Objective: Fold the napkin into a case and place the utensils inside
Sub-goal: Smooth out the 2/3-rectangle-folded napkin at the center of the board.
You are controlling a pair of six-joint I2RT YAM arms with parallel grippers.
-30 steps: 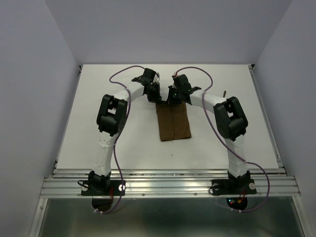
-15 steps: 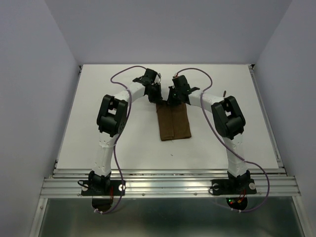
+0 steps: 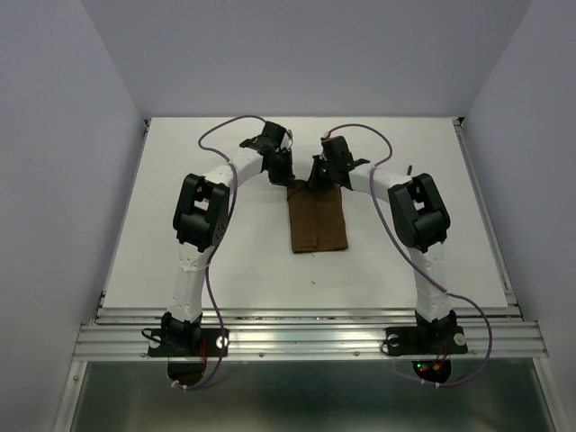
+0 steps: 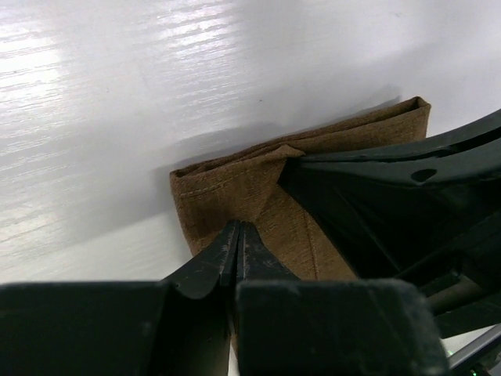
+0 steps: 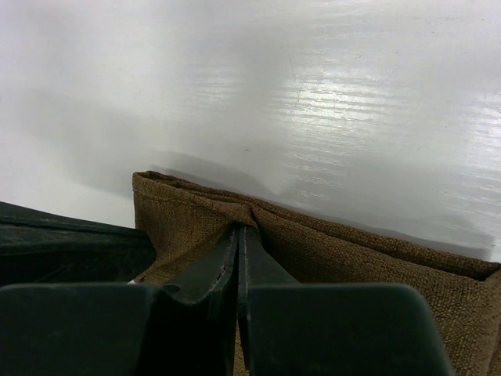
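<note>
Folded napkin (image 3: 317,220), far edge clamped in the left hand (image 4: 238,229) and right hand (image 5: 239,232)

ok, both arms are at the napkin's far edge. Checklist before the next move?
1. Left gripper shut on the napkin: ok, fingers closed with cloth between them.
2. Right gripper shut on the napkin: ok, it pinches the far hem.
3. Napkin folded into a narrow strip, flat on the table: ok.
4. Clearance between the two grippers: cannot tell; the left wrist view shows the other gripper close alongside.
5. Utensils located: cannot tell; only a dark speck shows at the table's right side.
</note>
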